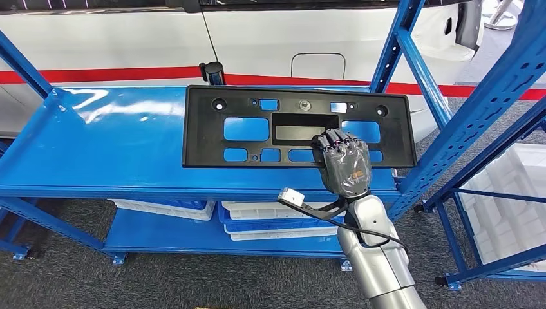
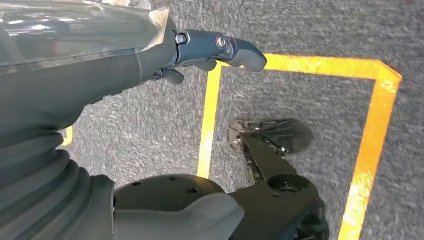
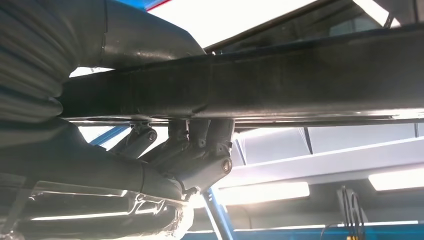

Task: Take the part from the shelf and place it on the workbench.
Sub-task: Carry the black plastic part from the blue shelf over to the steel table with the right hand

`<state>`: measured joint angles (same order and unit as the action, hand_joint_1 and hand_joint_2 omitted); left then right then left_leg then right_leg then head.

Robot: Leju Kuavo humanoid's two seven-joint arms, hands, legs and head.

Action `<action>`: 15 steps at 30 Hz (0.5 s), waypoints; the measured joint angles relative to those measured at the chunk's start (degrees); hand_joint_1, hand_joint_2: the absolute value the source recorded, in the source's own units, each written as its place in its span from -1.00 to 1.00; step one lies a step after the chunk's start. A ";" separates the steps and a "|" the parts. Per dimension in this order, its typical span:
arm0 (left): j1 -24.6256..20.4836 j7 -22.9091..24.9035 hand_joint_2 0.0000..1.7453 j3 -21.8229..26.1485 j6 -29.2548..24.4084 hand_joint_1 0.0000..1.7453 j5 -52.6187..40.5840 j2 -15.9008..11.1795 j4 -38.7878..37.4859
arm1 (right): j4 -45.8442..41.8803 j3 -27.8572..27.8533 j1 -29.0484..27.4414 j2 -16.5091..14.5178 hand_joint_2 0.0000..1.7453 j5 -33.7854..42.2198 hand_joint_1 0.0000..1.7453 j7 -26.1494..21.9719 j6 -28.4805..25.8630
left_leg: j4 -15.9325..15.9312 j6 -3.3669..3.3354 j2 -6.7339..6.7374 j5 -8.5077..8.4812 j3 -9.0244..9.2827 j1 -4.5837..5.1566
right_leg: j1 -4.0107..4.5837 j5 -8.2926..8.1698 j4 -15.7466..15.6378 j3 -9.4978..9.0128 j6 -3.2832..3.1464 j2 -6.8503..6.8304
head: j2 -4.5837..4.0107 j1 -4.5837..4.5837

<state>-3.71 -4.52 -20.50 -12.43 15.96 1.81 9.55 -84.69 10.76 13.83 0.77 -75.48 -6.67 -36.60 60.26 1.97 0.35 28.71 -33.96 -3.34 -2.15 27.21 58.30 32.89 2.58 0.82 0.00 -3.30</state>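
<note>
Black plastic part [image 1: 297, 126], held up above blue shelf [image 1: 96, 148]; right hand [image 1: 346, 164] clasps its near rim; left hand [image 2: 220, 50] hangs empty, fingers loosely curled.

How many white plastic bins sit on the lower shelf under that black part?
3 that I can see: one white bin toward the left, one white bin nearer the middle with what looks like another stacked beneath it. The upper shelf may hide more.

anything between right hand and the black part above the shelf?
Nothing. In the head view the right hand lies on the black part's near edge; the right wrist view shows fingers wrapped around that edge.
</note>
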 joint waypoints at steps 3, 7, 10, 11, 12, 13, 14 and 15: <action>0.00 -0.04 1.00 0.00 -0.05 -1.00 0.01 -0.02 0.00 | -0.12 0.24 -0.17 -0.08 1.00 -0.01 1.00 -0.08 -0.10 | 11.99 -0.87 -0.06 5.53 -5.72 0.95 | 1.20 0.04 -0.01 0.02 -1.22 -0.04 | 0.00 0.12; 0.08 0.00 1.00 0.00 -0.36 -1.00 0.11 -0.03 0.00 | -0.19 0.80 -0.42 -0.13 1.00 0.00 1.00 -0.13 -0.19 | 8.32 -3.99 -0.52 1.63 -4.27 3.01 | 3.03 0.18 -0.01 -0.26 -1.91 0.01 | 0.00 0.11; 0.05 0.09 1.00 0.03 -0.57 -1.00 0.17 -0.33 -0.03 | -0.33 0.85 -0.36 -0.02 1.00 0.33 1.00 -0.13 -0.35 | -0.45 -5.86 -0.50 -1.37 0.08 4.26 | 3.60 0.37 0.11 -0.23 -2.16 -0.13 | -0.01 -0.15; 0.05 0.10 1.00 0.04 -0.62 -1.00 0.19 -0.39 -0.04 | -0.34 0.84 -0.36 0.04 1.00 0.52 1.00 -0.13 -0.42 | -1.07 -5.49 -0.33 -1.31 0.31 4.39 | 3.62 0.41 0.18 -0.09 -2.22 -0.20 | 0.00 -0.22; 0.07 0.08 1.00 0.05 -0.66 -1.00 0.21 -0.31 -0.04 | -0.34 0.85 -0.37 0.11 1.00 0.71 1.00 -0.16 -0.48 | -1.39 -4.96 -0.23 -1.48 0.34 4.51 | 3.52 0.44 0.24 0.00 -2.27 -0.23 | -0.01 -0.21; 0.09 0.07 1.00 0.08 -0.69 -1.00 0.25 -0.32 -0.04 | -0.33 0.86 -0.40 0.15 1.00 0.89 1.00 -0.19 -0.51 | -1.47 -4.55 -0.23 -1.54 0.33 4.50 | 3.51 0.46 0.26 0.03 -2.31 -0.25 | -0.01 -0.21; 0.11 0.07 1.00 0.13 -0.71 -1.00 0.31 -0.35 -0.04 | -0.33 0.86 -0.41 0.20 1.00 1.05 1.00 -0.21 -0.53 | -1.47 -4.38 -0.23 -1.52 0.32 4.52 | 3.46 0.45 0.25 0.05 -2.31 -0.26 | 0.00 -0.21; 0.12 0.07 1.00 0.22 -0.72 -1.00 0.40 -0.36 -0.04 | -0.33 0.86 -0.40 0.27 1.00 1.21 1.00 -0.25 -0.55 | -1.45 -4.41 -0.23 -1.52 0.31 4.56 | 3.43 0.44 0.23 0.04 -2.29 -0.26 | -0.01 -0.22</action>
<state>-3.60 -4.46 -20.28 -13.15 16.36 1.45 9.51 -85.02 11.63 13.44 1.03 -74.26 -6.91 -37.15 58.80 -2.44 0.12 27.19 -33.65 1.22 1.28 27.65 58.53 32.93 0.29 0.56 0.00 -3.52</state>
